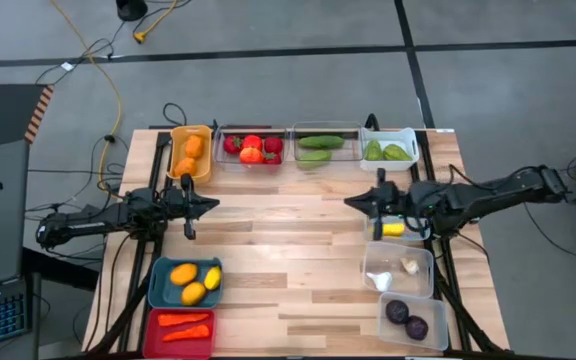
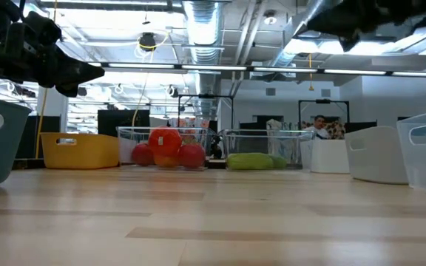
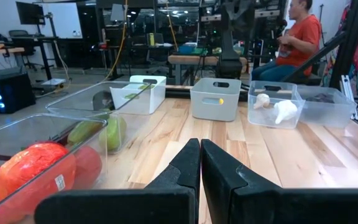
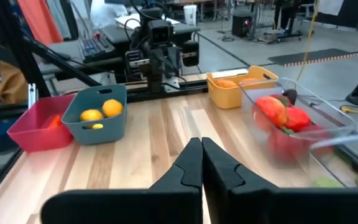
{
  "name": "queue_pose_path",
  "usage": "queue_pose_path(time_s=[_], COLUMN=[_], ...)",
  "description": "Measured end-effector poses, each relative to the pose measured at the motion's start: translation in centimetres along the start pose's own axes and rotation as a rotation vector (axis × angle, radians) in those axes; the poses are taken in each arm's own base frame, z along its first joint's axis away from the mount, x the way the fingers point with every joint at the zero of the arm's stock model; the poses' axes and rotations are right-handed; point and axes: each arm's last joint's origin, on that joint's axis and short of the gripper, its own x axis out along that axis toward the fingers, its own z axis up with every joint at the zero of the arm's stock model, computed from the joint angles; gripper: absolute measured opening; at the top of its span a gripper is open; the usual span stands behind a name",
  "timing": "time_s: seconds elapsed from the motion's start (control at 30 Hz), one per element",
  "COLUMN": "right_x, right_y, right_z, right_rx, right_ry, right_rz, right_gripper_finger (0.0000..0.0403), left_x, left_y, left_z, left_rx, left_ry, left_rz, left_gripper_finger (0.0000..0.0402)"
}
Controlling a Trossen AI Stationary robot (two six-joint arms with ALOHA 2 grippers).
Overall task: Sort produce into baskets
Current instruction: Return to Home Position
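The produce lies in baskets along the table's edges. At the far edge stand an orange-yellow bin [image 1: 174, 150] with orange pieces, a clear bin [image 1: 252, 131] with red ones, a clear bin [image 1: 320, 129] and a white bin [image 1: 389, 133] with green ones. A teal bin [image 1: 158, 285] and a red bin [image 1: 150, 330] stand near left. At near right, clear bins hold white [image 1: 423, 262] and dark purple pieces [image 1: 436, 318]. My left gripper [image 1: 213, 203] is shut and level at mid-left. My right gripper [image 1: 350, 202] is shut at mid-right, above the table.
Bare wood [image 1: 288, 250] lies between the two grippers. Another bin [image 1: 376, 228] with a yellow piece stands under my right arm. A seated person [image 3: 300, 34] shows beyond the table's right side. Cables [image 1: 108, 90] run over the floor behind the table.
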Motion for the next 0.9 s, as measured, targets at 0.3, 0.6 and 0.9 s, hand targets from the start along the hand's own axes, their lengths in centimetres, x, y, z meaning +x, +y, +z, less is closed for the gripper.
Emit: queue_pose_path(time_s=[0.3,0.6,0.9], right_x=[-3.2,-5.1,-6.2], right_y=[-1.4,-2.5,-3.4], right_z=[-3.1,-5.9,-7.9], right_rx=[0.03,0.055,0.07], right_ry=[-0.087,-0.167,-0.296], right_rz=[0.011,0.016,-0.009], right_gripper_finger=[0.0032,0.0027,0.003], left_x=[0.0,0.0,0.0], left_y=[0.0,0.0,0.0], left_z=[0.0,0.0,0.0], left_rx=[0.0,0.0,0.0], left_ry=[0.0,0.0,0.0], left_rz=[0.0,0.0,0.0], left_gripper_finger=[0.0002,0.0002,0.0002])
